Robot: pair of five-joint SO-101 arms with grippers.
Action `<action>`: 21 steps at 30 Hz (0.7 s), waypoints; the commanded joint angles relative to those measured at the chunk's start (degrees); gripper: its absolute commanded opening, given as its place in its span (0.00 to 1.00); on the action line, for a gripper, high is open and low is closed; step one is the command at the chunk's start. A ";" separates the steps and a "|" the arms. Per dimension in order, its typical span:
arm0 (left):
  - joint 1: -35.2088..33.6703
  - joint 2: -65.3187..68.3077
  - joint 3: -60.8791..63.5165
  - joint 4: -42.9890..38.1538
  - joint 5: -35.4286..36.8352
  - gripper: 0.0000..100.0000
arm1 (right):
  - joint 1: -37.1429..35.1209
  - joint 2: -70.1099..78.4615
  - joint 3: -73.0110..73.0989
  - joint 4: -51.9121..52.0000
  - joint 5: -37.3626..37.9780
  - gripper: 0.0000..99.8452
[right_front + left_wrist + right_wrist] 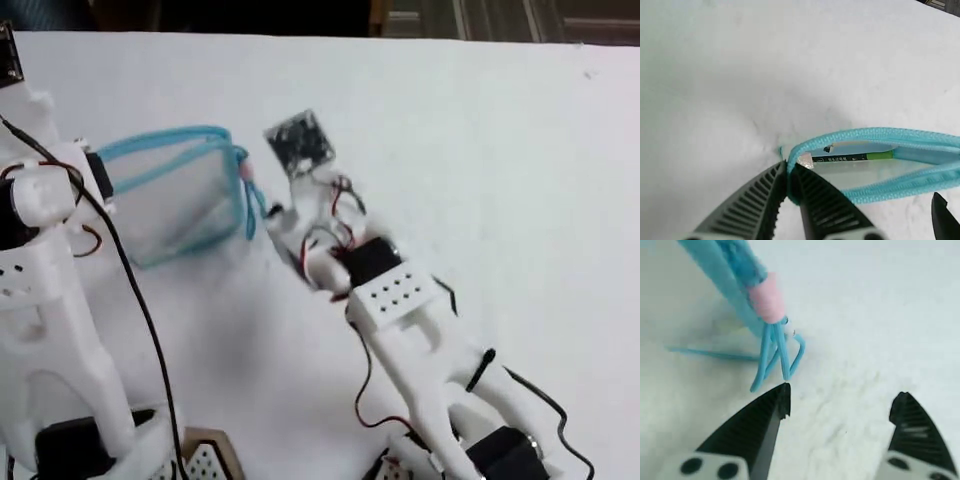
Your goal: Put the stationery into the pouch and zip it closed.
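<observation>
Left gripper, seen from its own wrist, is clenched on the teal corner of the pouch, pinching the end of the zip tape. From this corner the zip gapes open. Through the gap and the clear wall a green and black pen lies inside, so the stationery appears to be loaded already. The closing looks like the step in hand.

Right gripper, in the right wrist view, is released, its jaws spread wide with nothing between them. It hangs just short of the zip pull, a pink tab with a bunch of teal cords trailing onto the white table. One fingertip sits just beside the cord ends without touching them. The next move probably calls for closing on the tab or cords and drawing the slider along the tape while the other arm holds the pouch steady. The loose cords could slip out of a shallow pinch.

From above, the layout the wrist cameras miss comes clear. The pouch stands upright between the arms, the left arm at one end and the right arm reaching to the pull end. This view hides the pen, which the left wrist shows plainly.
</observation>
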 commanded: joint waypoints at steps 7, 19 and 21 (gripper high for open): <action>0.04 2.07 0.09 -0.18 -0.44 0.02 | -9.27 -4.09 8.70 -6.46 0.26 0.31; 0.04 2.07 0.09 -0.18 -0.44 0.02 | -3.12 15.87 8.09 -34.86 -8.53 0.31; 0.04 2.07 0.09 -0.18 -0.44 0.02 | -1.45 19.03 6.07 -35.65 -8.53 0.31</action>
